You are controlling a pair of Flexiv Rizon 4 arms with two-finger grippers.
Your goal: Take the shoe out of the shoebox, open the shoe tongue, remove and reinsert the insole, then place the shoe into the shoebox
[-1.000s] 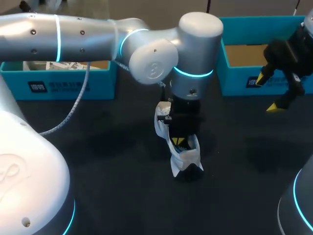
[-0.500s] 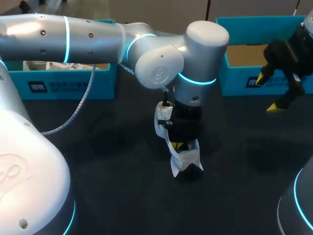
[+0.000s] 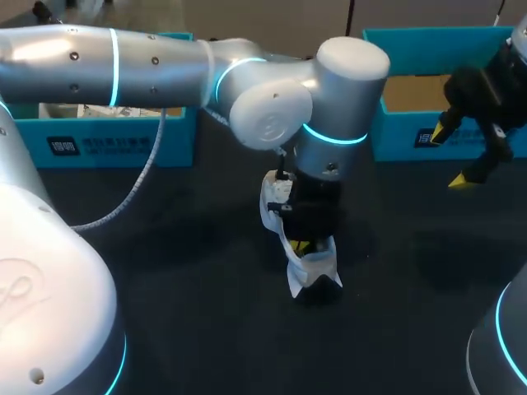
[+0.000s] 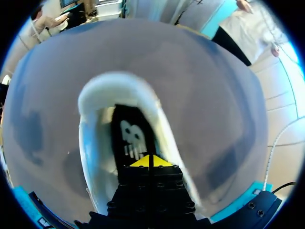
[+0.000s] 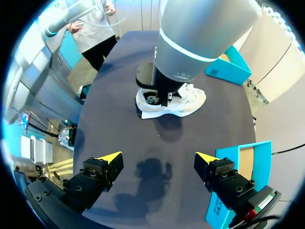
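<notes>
With the left pincer [image 4: 151,161] pressed together inside the white shoe [image 3: 313,267] sitting on the worktop [image 3: 181,271], any pull on the dark insole [image 4: 131,136] could lift or tip the unbraced shoe, since the right pincer [image 5: 156,157] hangs spread, well apart.

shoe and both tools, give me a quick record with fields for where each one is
shoe: white, on the table, not in a box
left tool: shut, tips down inside the shoe's opening, over the black insole
right tool: open, empty, above the table near the right shoebox
</notes>
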